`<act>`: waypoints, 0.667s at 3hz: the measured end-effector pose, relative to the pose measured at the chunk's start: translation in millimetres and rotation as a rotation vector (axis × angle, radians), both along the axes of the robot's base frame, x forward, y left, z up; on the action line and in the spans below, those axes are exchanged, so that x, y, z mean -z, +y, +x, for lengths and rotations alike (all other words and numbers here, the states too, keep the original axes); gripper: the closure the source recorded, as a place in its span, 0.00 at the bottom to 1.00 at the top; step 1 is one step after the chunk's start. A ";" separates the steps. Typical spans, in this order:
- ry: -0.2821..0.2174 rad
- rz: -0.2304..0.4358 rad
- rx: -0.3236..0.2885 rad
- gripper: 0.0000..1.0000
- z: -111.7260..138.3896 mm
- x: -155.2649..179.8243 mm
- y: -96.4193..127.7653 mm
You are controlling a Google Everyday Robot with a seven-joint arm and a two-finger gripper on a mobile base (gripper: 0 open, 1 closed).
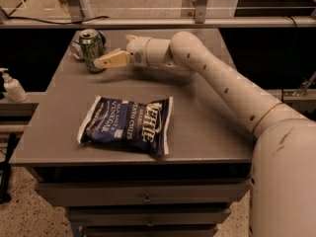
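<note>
Green can (92, 51): standing upright at the far left corner of the table (212, 132), top end up. A silvery object (75, 49) lies touching or just behind it on its left; its kind cannot be made out.

Pincer (114, 53): positioned just to the right of the can, low over the table. Condition released, fingers spread. The near finger (111, 59) reaches leftward and its tip meets, or all but meets, the can's lower right side; contact cannot be confirmed. The can is not between the fingers.

Arm (222, 83): runs from the right foreground diagonally across the table to the pincer.

Blue chip bag (127, 125): flat near the table's front edge, well apart from can and pincer.

Pump bottle (13, 87): on a lower ledge left of the table
</note>
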State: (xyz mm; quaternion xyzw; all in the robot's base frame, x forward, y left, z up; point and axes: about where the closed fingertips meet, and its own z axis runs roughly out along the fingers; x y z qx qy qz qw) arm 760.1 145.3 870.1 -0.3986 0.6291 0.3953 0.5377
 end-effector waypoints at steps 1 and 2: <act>-0.060 -0.076 0.084 0.00 29.5 -14.2 -66.5; -0.143 -0.128 0.189 0.00 56.2 -46.9 -135.2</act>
